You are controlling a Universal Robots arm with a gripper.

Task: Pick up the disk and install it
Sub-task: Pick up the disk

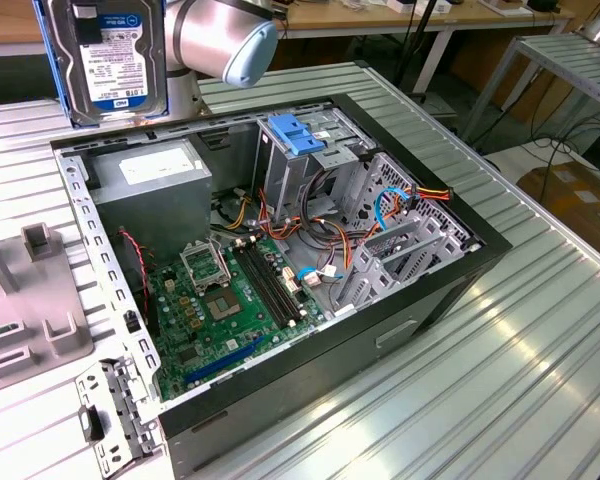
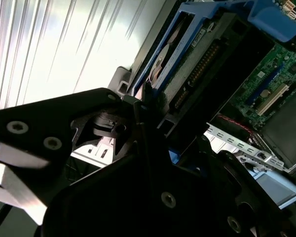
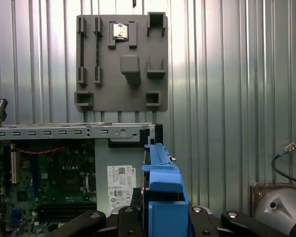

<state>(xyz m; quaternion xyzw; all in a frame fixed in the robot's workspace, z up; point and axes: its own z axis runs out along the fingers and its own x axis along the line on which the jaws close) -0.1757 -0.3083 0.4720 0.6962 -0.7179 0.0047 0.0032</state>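
The disk [image 1: 105, 55], silver-grey with a white and blue label and blue side rails, hangs upright in the air at the exterior view's far left, above the back corner of the open computer case [image 1: 100, 240]. In the first wrist view its blue rail [image 3: 163, 190] sits edge-on between the black fingers of my gripper [image 3: 163, 222], which is shut on it. The second wrist view shows the disk [image 2: 197, 54] from its connector end, clamped by the gripper [image 2: 155, 116], with the motherboard [image 2: 271, 84] beyond it.
The case lies on its side on a ribbed metal table [image 1: 500, 370]. Inside are a grey power supply [image 1: 150, 180], a green motherboard [image 1: 220, 300], cables and a drive cage with a light-blue clip [image 1: 295, 135]. A grey fixture plate [image 3: 121, 59] lies beside the case.
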